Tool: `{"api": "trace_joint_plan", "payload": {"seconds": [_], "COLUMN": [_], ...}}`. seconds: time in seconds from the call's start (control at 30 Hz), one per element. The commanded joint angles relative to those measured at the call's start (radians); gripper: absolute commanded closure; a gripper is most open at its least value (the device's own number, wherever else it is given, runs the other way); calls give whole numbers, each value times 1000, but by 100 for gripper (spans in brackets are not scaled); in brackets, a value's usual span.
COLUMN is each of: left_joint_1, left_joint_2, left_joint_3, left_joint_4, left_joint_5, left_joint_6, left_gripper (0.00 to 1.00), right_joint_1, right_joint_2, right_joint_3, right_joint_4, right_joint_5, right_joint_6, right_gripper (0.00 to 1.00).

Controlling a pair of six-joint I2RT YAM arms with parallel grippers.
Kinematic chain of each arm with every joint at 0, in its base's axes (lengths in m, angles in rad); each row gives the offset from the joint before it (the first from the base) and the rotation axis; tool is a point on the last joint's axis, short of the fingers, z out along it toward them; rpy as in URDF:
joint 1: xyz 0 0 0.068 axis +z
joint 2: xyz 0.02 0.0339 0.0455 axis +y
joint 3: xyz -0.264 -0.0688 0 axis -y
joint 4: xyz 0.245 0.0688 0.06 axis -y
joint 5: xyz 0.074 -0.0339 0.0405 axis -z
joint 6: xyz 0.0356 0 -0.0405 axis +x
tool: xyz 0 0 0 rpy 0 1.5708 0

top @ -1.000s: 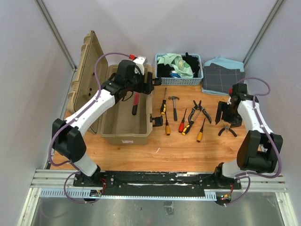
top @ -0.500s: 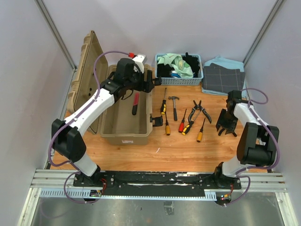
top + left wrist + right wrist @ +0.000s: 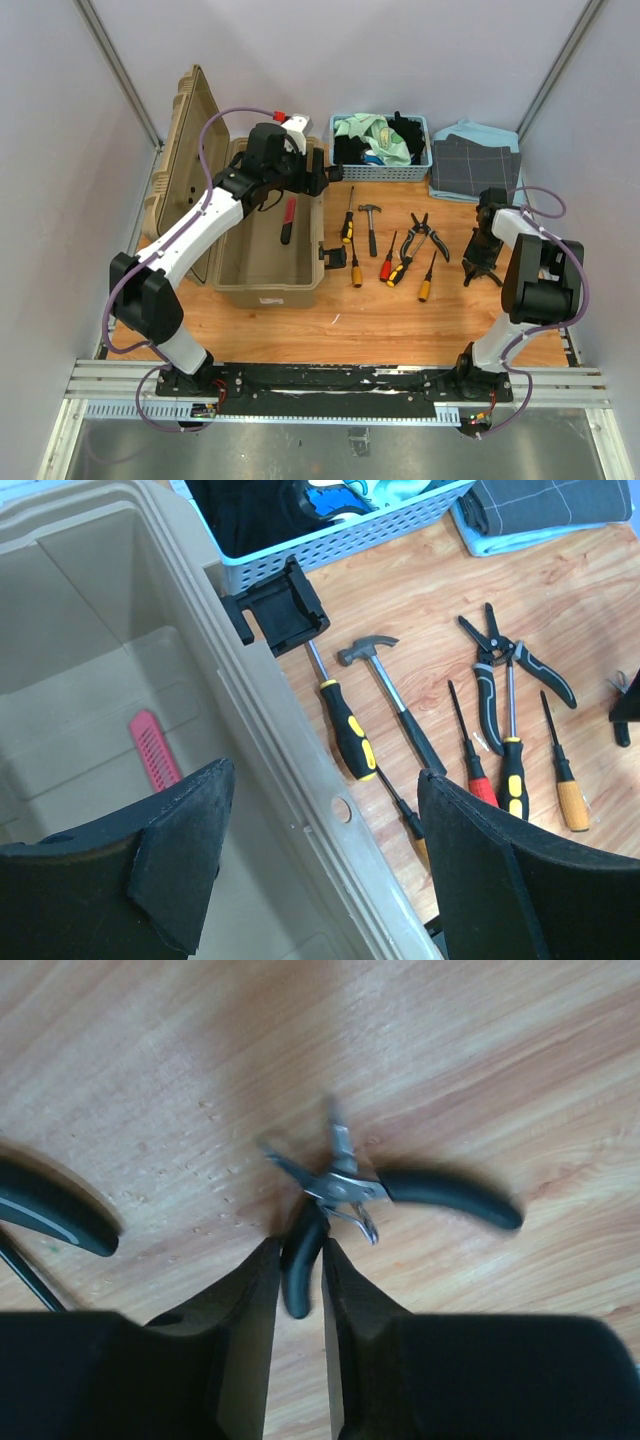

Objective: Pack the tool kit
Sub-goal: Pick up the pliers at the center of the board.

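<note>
Toolbox (image 3: 265,290) open, one red-handled tool (image 3: 288,220) inside. Hammer (image 3: 370,225), screwdrivers (image 3: 348,228), big pliers (image 3: 425,232) unpacked on tabletop (image 3: 400,310). Right jaws pinching small pliers (image 3: 440,1192) by one handle; left jaws released over toolbox.

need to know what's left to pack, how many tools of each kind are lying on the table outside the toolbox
screwdrivers: 5
hammer: 1
large pliers: 1
small pliers: 1
total: 8
</note>
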Motion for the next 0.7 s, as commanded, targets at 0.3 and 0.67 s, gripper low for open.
{"api": "trace_joint_plan", "payload": {"seconds": [0.3,0.67], "left_joint_1": [1,74], "left_joint_2": [-14,-37], "left_joint_3": [21,4], "left_joint_4": [8,113], "left_joint_5": [6,200], "left_joint_6": [-4,-27], "left_gripper": [22,20], "right_joint_1": [-5,-6], "right_joint_2": [-31,-230], "right_joint_3": [51,437], "right_joint_4": [-42,-102], "right_joint_5": [-100,-792], "right_joint_6": [-2,32], "right_gripper": [99,99]}}
